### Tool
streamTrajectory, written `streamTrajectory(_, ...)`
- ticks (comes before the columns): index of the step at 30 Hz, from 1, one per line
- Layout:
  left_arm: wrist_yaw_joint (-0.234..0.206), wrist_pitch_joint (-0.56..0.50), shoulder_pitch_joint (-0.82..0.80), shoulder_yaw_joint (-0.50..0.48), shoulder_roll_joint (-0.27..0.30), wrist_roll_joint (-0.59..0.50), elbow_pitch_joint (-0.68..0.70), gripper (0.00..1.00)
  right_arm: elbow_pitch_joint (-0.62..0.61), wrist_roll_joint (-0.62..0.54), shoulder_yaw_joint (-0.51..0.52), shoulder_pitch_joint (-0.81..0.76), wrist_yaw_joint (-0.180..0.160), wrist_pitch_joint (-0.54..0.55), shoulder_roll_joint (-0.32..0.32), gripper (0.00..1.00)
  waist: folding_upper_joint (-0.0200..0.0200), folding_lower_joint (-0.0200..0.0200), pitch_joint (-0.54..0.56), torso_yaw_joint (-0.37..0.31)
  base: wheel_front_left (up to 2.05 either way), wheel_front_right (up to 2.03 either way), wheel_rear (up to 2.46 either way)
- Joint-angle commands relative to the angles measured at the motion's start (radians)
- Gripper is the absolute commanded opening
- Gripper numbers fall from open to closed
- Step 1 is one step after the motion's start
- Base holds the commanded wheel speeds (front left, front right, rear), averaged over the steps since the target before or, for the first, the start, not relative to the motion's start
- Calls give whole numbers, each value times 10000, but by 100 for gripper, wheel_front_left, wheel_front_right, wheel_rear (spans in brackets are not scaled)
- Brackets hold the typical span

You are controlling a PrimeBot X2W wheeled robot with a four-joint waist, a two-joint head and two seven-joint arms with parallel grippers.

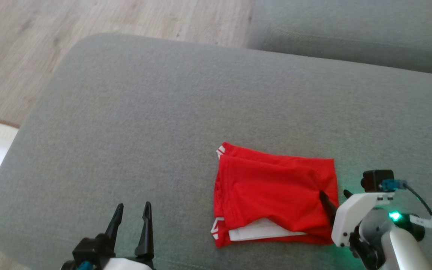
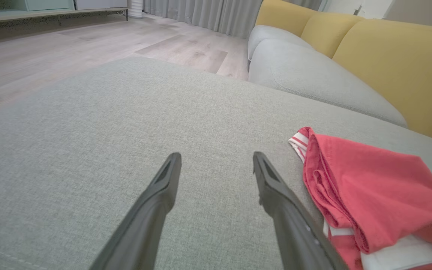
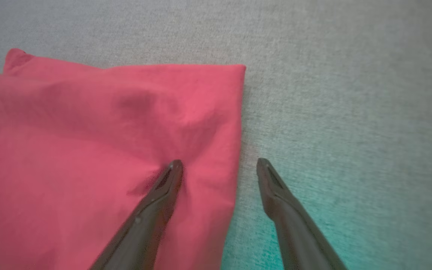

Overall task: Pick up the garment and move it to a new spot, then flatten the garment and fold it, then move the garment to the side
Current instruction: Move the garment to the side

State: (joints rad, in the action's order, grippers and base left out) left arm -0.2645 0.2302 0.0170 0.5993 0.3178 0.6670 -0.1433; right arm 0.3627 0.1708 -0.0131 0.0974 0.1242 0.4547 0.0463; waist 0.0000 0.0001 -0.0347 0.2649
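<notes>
Since the red fabric garment lay as a compact, layered rectangle on the grey upholstered cushion, near its front edge and right of the middle, the folding looked done. The step in hand was probably the grasp for moving it aside.

The right gripper straddled the garment's right edge with its jaws wide. One finger appeared to press a dimple into the red cloth, and the other stood over bare cushion just beside the hem. Nothing was held. The left gripper hovered over bare cushion, well apart from the garment's left edge, its jaws likewise wide and empty.

The next move would call for the right jaws to close on every layer at that edge, or the fold might slide apart when pulled.

The head view gave the whole rectangle, with a white inner layer peeking out along its near edge. The right wrist view gave the creases around the fingertip. The left wrist view added a mustard-yellow sofa backrest and pale wooden floor beyond.
</notes>
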Motion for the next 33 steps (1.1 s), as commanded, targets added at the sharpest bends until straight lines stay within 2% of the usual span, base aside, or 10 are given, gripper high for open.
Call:
streamTrajectory(1,24,133,-550,-295,30,-134,219,100,-225,128,-194,628,65,40,127,100,0,-1,-159,172,0,0,0)
streamTrajectory(4,55,158,-589,-290,-8,-154,172,100,167,386,-289,767,65,162,184,100,0,-1,-252,269,0,0,0)
streamTrajectory(5,62,166,-596,-290,-19,-160,158,100,280,454,-331,815,65,190,200,89,0,-1,-275,282,0,0,0)
streamTrajectory(6,69,172,-601,-290,-28,-163,146,100,394,533,-368,864,65,222,208,57,0,-1,-300,288,0,0,0)
streamTrajectory(7,74,177,-606,-288,-35,-167,133,100,494,594,-406,917,65,230,225,37,0,-1,-323,287,0,0,0)
streamTrajectory(8,81,182,-611,-282,-44,-171,117,100,578,634,-441,975,65,212,249,25,0,-1,-346,276,0,0,0)
streamTrajectory(9,101,187,-622,-278,-50,-172,90,100,655,666,-487,1039,65,189,273,5,0,-1,-373,247,0,0,0)
streamTrajectory(10,124,193,-637,-278,-57,-171,63,100,705,693,-509,1121,65,116,298,0,0,-1,-401,201,0,0,0)
streamTrajectory(18,205,235,-756,-272,-123,-254,34,100,543,689,-445,1953,65,-579,798,0,0,-1,-590,-902,0,0,0)
streamTrajectory(33,363,227,-1674,-284,-102,-655,188,100,-1187,772,-170,3265,65,-114,2279,0,0,-1,-1718,-4904,0,0,0)
